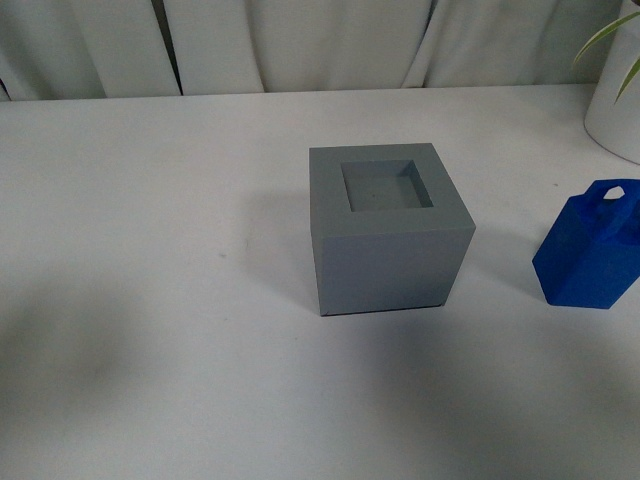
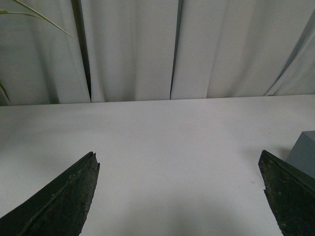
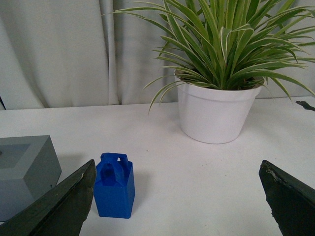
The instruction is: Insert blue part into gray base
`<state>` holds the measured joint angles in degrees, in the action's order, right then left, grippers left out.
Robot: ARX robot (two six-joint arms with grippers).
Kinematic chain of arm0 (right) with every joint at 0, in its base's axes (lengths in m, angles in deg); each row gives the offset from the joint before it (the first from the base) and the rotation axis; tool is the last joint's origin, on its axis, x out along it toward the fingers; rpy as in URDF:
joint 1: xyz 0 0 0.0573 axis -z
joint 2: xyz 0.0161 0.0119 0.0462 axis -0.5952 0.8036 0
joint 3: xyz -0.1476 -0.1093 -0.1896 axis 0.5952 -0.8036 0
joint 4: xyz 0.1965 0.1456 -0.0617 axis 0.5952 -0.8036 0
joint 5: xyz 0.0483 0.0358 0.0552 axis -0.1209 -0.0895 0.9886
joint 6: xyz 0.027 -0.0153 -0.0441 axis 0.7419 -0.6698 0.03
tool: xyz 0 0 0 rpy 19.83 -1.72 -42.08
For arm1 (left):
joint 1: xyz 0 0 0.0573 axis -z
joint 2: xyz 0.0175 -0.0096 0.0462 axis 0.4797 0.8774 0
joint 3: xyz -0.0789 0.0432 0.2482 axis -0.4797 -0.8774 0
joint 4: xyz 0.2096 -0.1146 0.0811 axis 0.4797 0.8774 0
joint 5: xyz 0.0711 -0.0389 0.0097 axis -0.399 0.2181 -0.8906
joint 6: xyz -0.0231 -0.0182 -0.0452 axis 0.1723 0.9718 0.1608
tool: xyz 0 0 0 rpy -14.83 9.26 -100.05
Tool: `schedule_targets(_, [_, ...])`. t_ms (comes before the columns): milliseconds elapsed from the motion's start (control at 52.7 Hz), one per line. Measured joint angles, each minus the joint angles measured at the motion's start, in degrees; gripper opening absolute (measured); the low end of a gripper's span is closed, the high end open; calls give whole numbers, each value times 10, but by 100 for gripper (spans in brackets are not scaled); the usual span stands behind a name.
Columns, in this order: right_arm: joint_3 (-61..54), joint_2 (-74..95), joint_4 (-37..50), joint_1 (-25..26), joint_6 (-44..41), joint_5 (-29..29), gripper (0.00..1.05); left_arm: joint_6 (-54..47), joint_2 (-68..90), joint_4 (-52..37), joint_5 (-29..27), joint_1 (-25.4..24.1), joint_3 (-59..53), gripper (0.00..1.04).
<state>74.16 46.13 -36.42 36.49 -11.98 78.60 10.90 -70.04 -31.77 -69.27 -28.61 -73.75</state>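
Note:
The gray base (image 1: 388, 235) stands near the middle of the white table, its square recess up and empty. The blue part (image 1: 590, 250) stands upright to its right, near the frame edge, handle up. Neither gripper shows in the front view. In the right wrist view the blue part (image 3: 114, 186) stands just ahead of one fingertip (image 3: 74, 201) of my open, empty right gripper (image 3: 177, 169), with the base (image 3: 24, 172) beside it. My left gripper (image 2: 178, 158) is open and empty over bare table; a corner of the base (image 2: 304, 153) shows by one finger.
A white pot (image 3: 216, 110) with a striped green plant (image 3: 226, 44) stands at the back right of the table, behind the blue part; it shows in the front view (image 1: 615, 110) too. Pale curtains (image 1: 300, 45) hang behind the table's far edge.

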Motion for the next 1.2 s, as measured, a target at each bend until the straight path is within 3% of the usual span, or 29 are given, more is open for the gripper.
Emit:
schedule_targets(323, [0, 0, 0, 0, 0, 0, 97, 0, 0, 0, 0, 0, 0, 99])
schedule_targets(436, [23, 51, -44, -5, -19, -11, 97, 0, 0, 0, 0, 0, 0, 99])
schedule_targets(607, [94, 236, 39, 18, -56, 82, 97, 0, 0, 0, 0, 0, 0, 99])
schedule_targets(759, [187, 373, 28, 20, -137, 177, 97, 0, 0, 0, 0, 0, 0, 99])
schedule_targets(873, [307, 506, -86, 26, -268, 282, 97, 0, 0, 0, 0, 0, 0, 99])
schedule_targets(968, [391, 591, -197, 33, -381, 320, 97, 0, 0, 0, 0, 0, 0, 99])
schedule_targets(1120, [521, 718, -348, 38, -528, 306, 97, 0, 0, 0, 0, 0, 0, 99])
schedule_targets(1195, [596, 790, -438, 33, -607, 273, 97, 0, 0, 0, 0, 0, 0, 99])
